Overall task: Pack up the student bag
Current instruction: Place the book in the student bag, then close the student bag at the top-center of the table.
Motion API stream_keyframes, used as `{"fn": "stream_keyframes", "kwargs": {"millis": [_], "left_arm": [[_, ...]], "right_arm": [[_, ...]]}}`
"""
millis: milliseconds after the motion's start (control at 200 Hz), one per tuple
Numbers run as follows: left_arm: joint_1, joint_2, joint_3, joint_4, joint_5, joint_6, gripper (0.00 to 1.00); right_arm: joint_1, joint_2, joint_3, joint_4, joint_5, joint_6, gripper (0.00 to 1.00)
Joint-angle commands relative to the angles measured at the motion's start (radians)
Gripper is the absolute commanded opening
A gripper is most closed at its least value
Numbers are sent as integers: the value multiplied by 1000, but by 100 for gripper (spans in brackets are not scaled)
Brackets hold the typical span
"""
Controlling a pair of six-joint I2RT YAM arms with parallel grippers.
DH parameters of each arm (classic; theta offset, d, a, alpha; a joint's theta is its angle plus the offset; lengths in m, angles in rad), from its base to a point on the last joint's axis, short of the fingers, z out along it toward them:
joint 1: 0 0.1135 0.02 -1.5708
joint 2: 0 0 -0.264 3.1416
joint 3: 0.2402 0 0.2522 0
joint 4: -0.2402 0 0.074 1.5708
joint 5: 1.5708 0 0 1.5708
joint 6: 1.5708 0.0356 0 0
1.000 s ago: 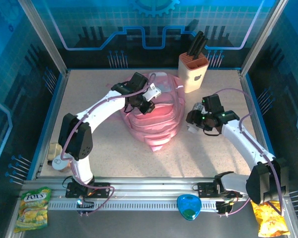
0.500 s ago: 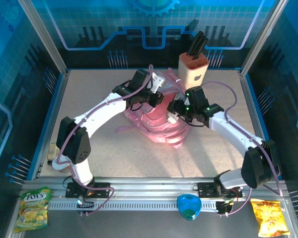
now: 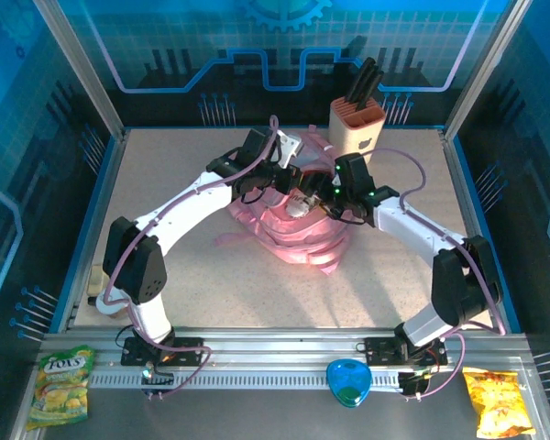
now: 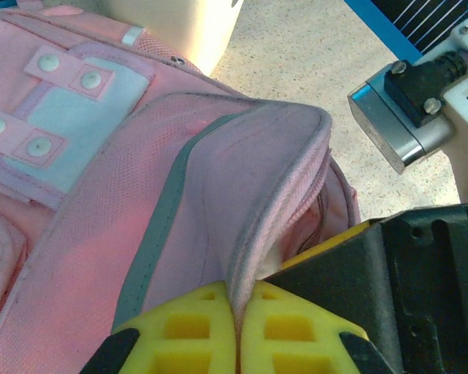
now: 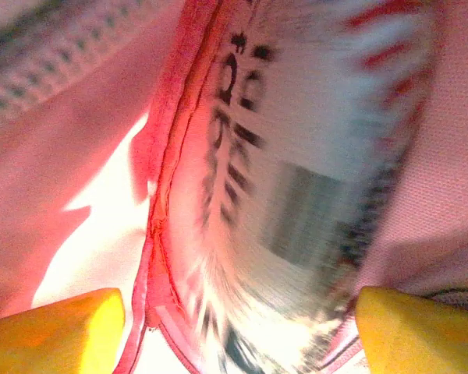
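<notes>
The student bag (image 3: 293, 236), pink fabric, lies mid-table with its opening facing up. My left gripper (image 3: 284, 181) is shut on the raised lip of the opening; in the left wrist view the yellow pads (image 4: 199, 331) pinch that pink edge (image 4: 281, 195) at the left gripper (image 4: 238, 315). My right gripper (image 3: 313, 202) hangs over the mouth, right beside the left. In the right wrist view the right gripper (image 5: 238, 327) is open. A blurred white cylinder with black and red print (image 5: 312, 156) lies loose between the jaws, inside the pink lining (image 5: 78, 171).
A beige knife block (image 3: 357, 133) stands just behind the bag. On the front rail lie a green snack bag (image 3: 62, 383), a blue object (image 3: 348, 383) and an orange snack bag (image 3: 498, 403). A beige item (image 3: 99, 280) sits at the table's left edge.
The right arm swung left from beside the bag to over its opening, and its jaws spread wider around the white cylinder. The left gripper kept hold and pulled the bag's lip up and back.
</notes>
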Motion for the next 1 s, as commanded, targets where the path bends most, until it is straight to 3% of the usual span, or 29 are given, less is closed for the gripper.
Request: {"fn": "stream_keyframes", "kwargs": {"millis": [0,245,505,805,996], "left_arm": [[-9,-69,43,112,20,-28,2],[-9,-64,42,106,28,-37,2],[-9,-62,40,101,37,-49,2],[-9,-72,47,79,36,-64,3],[-6,-87,15,103,42,-69,12]], "right_arm": [[-1,-76,-45,49,9,-14,78],[28,-149,-137,24,6,-26,53],[40,-46,-72,74,-13,-26,29],[35,173,61,193,0,-23,20],[34,118,-4,253,-18,-41,24]]}}
